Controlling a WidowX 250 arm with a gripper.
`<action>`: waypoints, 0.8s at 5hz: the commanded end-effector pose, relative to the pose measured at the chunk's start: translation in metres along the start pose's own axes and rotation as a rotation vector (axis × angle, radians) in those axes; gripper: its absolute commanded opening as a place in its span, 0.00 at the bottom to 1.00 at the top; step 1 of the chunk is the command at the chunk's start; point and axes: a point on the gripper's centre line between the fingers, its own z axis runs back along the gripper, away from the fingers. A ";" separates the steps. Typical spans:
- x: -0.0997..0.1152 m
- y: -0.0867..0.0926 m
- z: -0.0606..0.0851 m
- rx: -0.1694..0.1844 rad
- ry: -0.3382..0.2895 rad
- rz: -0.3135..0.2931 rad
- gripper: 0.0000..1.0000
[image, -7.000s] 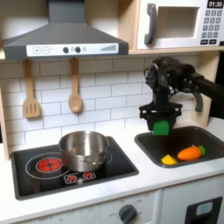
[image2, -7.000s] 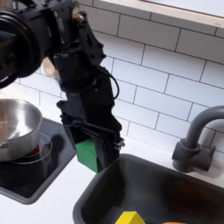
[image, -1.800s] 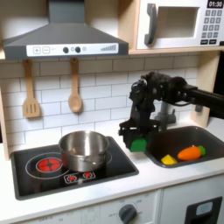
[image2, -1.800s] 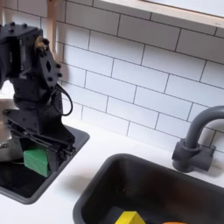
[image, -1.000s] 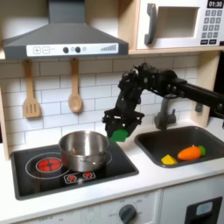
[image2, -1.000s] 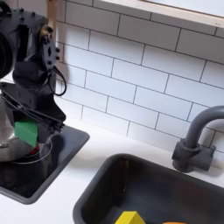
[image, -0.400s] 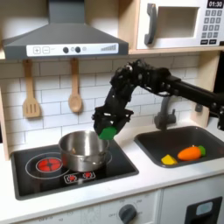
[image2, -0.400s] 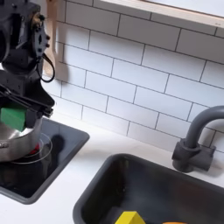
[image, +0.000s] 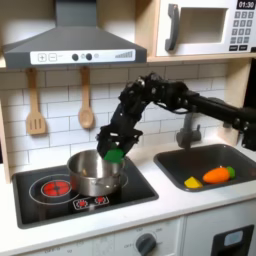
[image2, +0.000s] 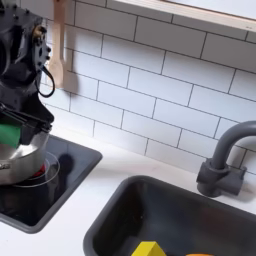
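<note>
Tabletop (image: 150, 205) of white laminate carries the black toy stove (image: 60, 195) with its shiny steel pot (image: 92, 172). Just above the pot's right rim in the first exterior view, the hand (image: 113, 152) pinches a small green block (image: 114, 155), directly over the pot's opening. Farther right, the dark sink (image: 235, 160) holds orange and yellow toy food (image: 216, 175); wooden utensils (image: 85, 108) hang behind.

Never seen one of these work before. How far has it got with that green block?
Done: the green block is lifted clear of the sink and carried to the stove side. In hand: the gripper holds it just above the pot rim. Left: it is not yet let go; the orange and yellow pieces lie in the sink.
</note>
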 end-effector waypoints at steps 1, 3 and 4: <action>0.002 -0.004 -0.018 -0.001 0.025 -0.003 0.00; -0.006 -0.013 -0.022 -0.029 0.048 -0.041 0.00; -0.009 -0.022 -0.024 -0.050 0.058 -0.064 0.00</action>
